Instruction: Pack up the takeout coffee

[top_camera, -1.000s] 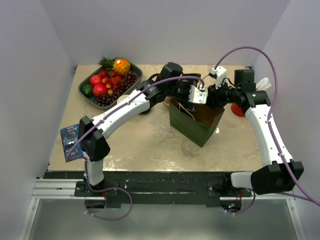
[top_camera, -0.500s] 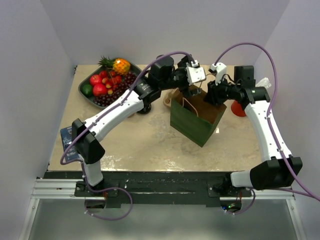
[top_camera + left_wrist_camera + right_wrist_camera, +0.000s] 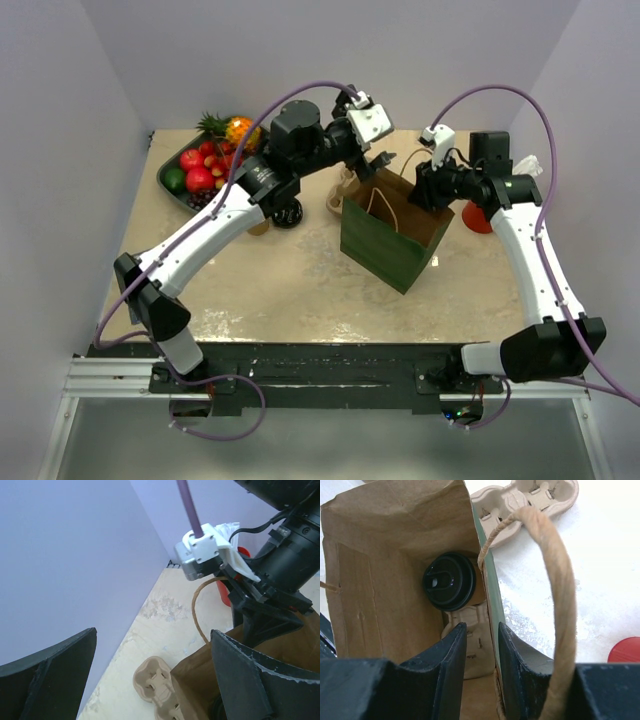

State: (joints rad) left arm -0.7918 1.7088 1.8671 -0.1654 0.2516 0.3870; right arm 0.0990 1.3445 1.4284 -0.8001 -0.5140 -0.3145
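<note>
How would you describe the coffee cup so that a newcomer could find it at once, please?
Start at the green paper bag in the middle of the table. Look down into its brown inside: the cup sits there with a pulp carrier. Its glossy lid is the only round black thing in there.

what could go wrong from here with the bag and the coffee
The right tool straddles the bag wall with the handle looped beside it; pulling away could snag and tip the bag, with the lidded cup inside. The open left tool hangs close to the right wrist, so the arms might bump.
</note>
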